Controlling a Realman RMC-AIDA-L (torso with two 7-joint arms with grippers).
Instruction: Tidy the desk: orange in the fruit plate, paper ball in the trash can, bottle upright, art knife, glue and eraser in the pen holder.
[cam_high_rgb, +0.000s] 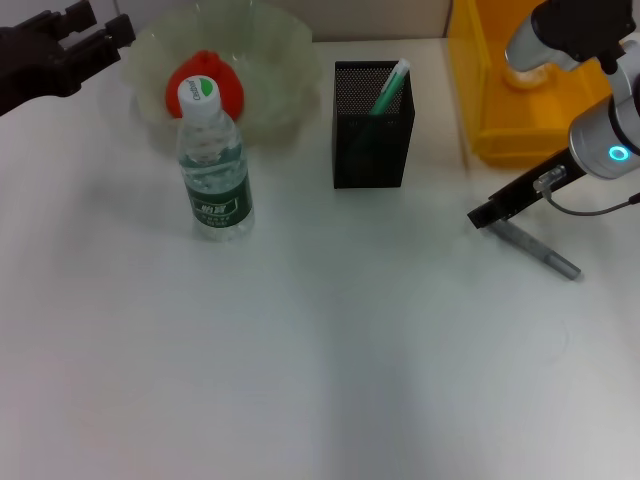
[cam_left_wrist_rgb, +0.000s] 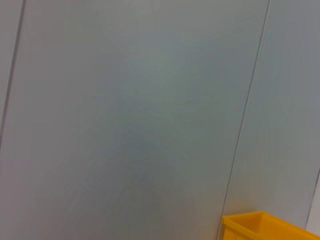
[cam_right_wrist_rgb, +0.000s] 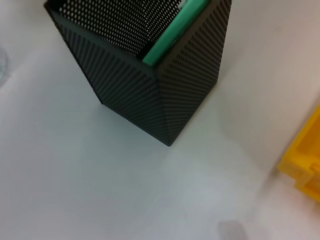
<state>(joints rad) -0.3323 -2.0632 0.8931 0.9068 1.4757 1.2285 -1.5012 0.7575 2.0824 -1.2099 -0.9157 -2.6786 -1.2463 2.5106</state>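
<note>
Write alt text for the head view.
A white desk holds an upright water bottle, an orange in a clear fruit plate, and a black mesh pen holder containing a green item. The right hand reaches toward a grey art knife lying beside a yellow bin.

My white table (cam_high_rgb: 320, 380) carries a clear plate (cam_high_rgb: 275, 95) at the far left, an upright bottle (cam_high_rgb: 213, 170) just before it, a black mesh pen holder (cam_high_rgb: 372, 125) mid-table, a yellow bin (cam_high_rgb: 500, 90) and a grey knife (cam_high_rgb: 540, 252) toward my right.
</note>
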